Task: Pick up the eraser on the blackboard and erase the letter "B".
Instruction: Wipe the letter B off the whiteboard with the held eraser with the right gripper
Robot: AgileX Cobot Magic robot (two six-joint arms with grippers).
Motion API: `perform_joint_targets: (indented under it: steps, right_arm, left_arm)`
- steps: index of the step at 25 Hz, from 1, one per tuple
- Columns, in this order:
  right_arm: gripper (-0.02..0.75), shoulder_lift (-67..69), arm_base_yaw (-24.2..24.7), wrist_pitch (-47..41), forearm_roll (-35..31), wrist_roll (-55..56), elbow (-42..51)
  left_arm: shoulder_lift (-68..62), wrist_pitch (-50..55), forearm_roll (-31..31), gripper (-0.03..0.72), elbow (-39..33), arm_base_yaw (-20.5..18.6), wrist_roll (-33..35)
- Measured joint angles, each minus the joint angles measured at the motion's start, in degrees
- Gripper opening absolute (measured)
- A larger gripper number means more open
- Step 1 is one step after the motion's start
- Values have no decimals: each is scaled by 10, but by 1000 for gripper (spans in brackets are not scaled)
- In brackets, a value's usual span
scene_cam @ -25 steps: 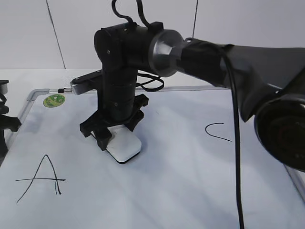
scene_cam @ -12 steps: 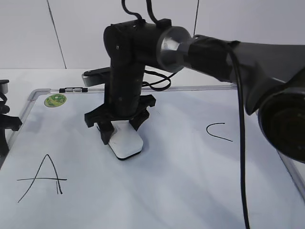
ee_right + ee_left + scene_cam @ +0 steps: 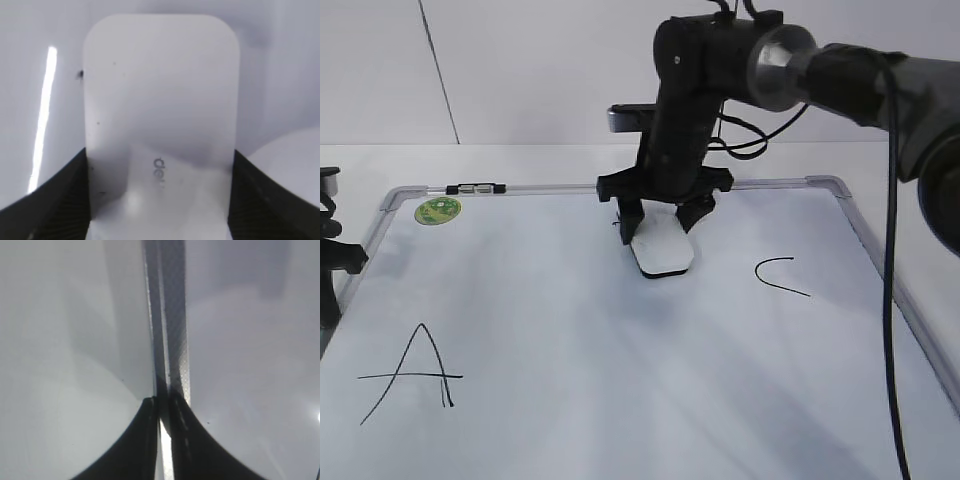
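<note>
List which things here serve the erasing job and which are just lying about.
Job: eraser, held by the right tool; blackboard; a small dark speck left of the eraser, no B visible.
Lying about: A; C; green sticker; marker.

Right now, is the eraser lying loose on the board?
No, the right claw grips the eraser on both sides, with its fingers against the edges.

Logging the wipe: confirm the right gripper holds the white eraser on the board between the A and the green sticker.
Wrong spot. The exterior view shows the right gripper holding the eraser on the whiteboard between the A and the C.
</note>
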State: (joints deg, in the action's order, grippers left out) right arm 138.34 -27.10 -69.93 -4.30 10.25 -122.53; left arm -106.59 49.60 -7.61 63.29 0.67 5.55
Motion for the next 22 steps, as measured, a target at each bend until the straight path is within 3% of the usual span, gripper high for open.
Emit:
perform_joint_targets:
  steps: [6, 15, 22]
  right_arm:
    - [508, 0, 35, 1, 0, 6, 0]
    - [508, 2, 20, 0, 13, 7, -7]
    - [508, 71, -8, -54, 43, -19, -145]
  left_arm:
    - [0, 1, -2, 36, 0, 0, 0]
    - [0, 4, -2, 36, 0, 0, 0]
    - [0, 6, 3, 36, 1, 0, 0]
